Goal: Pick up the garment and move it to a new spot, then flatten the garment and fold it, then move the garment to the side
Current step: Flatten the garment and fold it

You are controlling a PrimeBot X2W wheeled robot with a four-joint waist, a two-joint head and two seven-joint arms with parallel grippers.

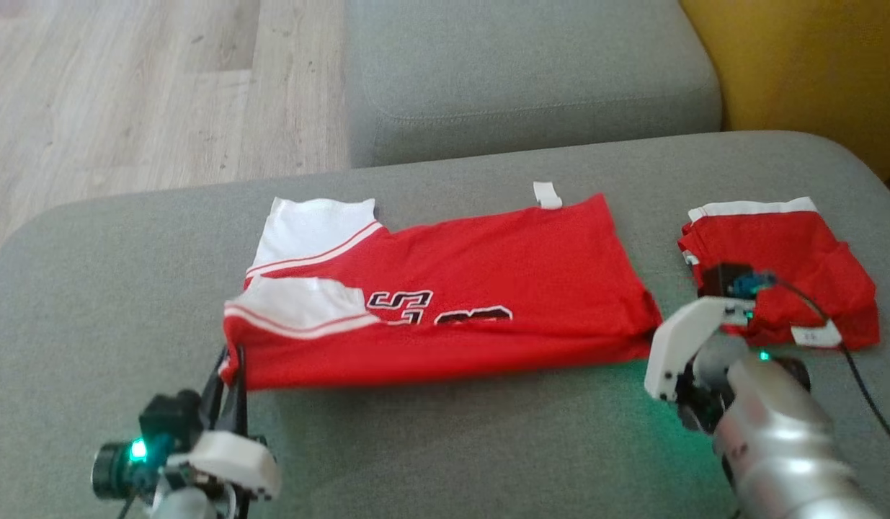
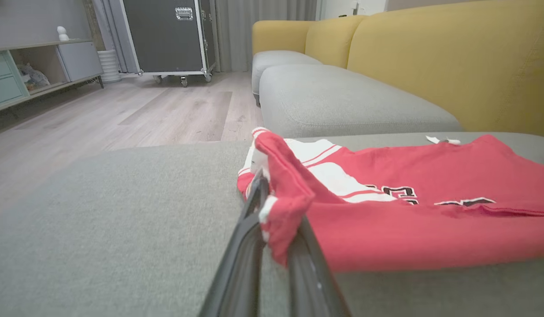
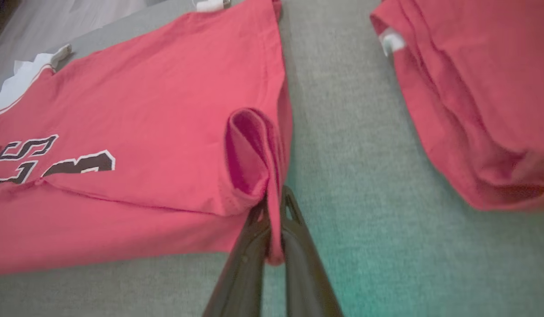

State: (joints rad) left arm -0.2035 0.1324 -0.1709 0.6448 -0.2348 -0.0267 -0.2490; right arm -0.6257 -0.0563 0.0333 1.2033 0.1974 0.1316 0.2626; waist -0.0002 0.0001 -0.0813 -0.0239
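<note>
The garment (image 1: 445, 303) is a red jersey with white sleeves and black lettering, lying folded lengthwise on the grey cushion (image 1: 91, 288). My left gripper (image 1: 232, 367) is shut on its near left corner. In the left wrist view that corner of the garment (image 2: 408, 211) bunches up between the dark fingers (image 2: 247, 237) of the left gripper (image 2: 272, 209). My right gripper (image 1: 668, 346) is at the near right corner. In the right wrist view the right gripper (image 3: 274, 204) is shut on a raised fold of the garment's (image 3: 144, 110) hem.
A second folded red garment (image 1: 783, 267) lies just right of my right gripper, also seen as the red bundle (image 3: 465, 110) in the right wrist view. Another grey cushion (image 1: 531, 79) and a yellow sofa back (image 1: 812, 65) lie beyond. Wood floor (image 1: 127, 86) is far left.
</note>
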